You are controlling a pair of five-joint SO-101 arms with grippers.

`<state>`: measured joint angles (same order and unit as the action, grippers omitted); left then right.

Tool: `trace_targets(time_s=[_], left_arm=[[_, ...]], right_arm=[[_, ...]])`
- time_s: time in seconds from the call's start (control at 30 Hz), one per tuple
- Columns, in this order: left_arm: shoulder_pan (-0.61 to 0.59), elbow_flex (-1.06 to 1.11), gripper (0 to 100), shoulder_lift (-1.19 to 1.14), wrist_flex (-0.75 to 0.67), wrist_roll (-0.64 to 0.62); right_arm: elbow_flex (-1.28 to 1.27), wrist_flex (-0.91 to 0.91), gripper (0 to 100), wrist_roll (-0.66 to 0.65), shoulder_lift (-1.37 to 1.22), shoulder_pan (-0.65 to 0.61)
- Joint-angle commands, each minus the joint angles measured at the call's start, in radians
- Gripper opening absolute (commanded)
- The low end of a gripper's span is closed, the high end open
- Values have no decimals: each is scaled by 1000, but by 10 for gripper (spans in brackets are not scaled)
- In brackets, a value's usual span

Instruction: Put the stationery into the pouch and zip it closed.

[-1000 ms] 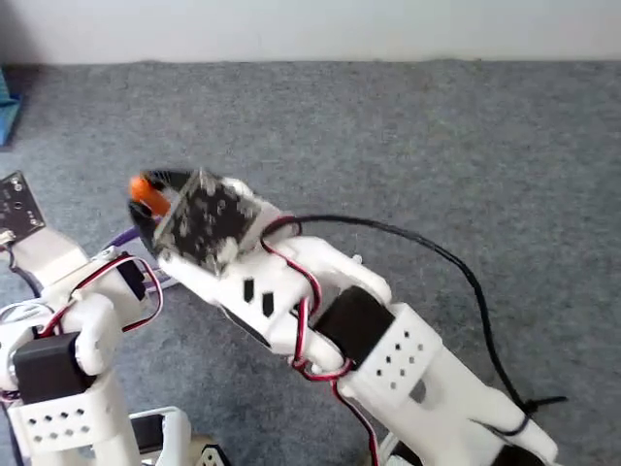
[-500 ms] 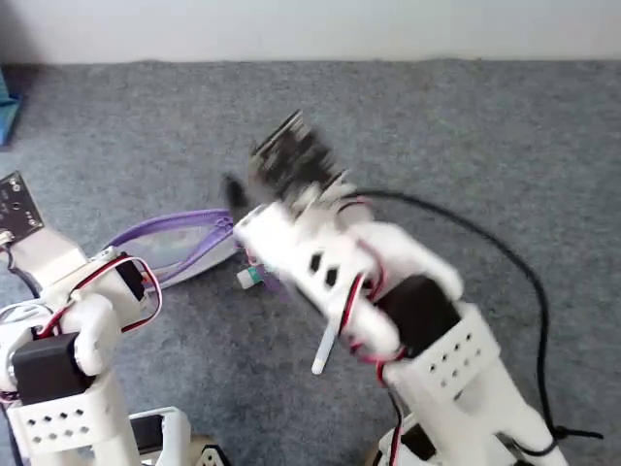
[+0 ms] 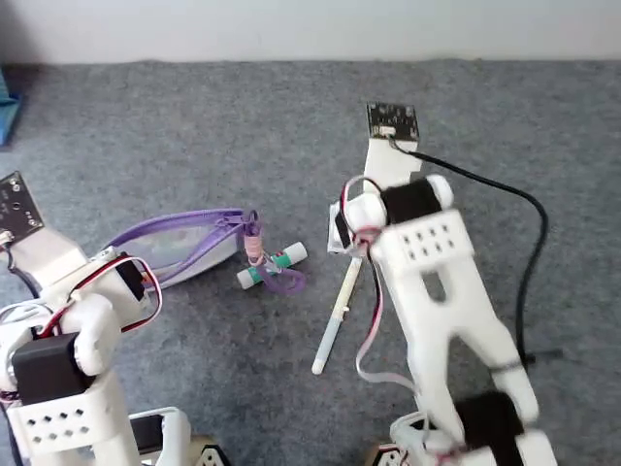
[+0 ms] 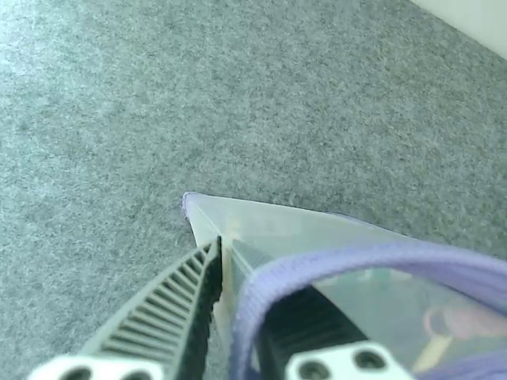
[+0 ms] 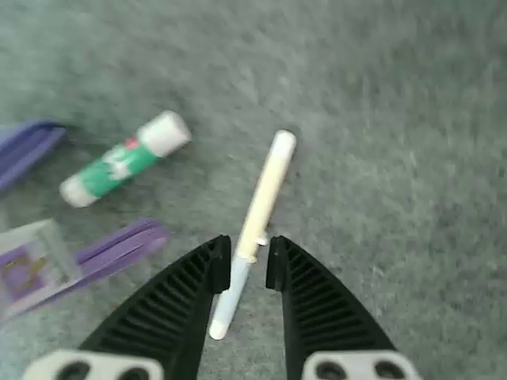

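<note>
While the left gripper (image 4: 220,257) is clamped on one corner of the pouch (image 4: 333,253), the glue stick (image 3: 274,264) lies on the carpet just beside the pouch's other end. The pen (image 3: 335,313) lies farther from the pouch, beyond the glue stick, and the right gripper (image 5: 247,252) hangs over it with its fingers slightly apart
</note>
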<state>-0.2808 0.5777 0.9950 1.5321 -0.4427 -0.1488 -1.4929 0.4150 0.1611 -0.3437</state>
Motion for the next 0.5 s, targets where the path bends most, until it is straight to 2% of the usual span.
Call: trace_targets(time_s=[0.0, 0.47], left_arm=[[-5, 13, 12, -18, -20, -11], [-3, 13, 12, -18, -17, -11]], right_arm=[[58, 25, 80, 48, -134, 45], [265, 119, 80, 57, -547, 47]])
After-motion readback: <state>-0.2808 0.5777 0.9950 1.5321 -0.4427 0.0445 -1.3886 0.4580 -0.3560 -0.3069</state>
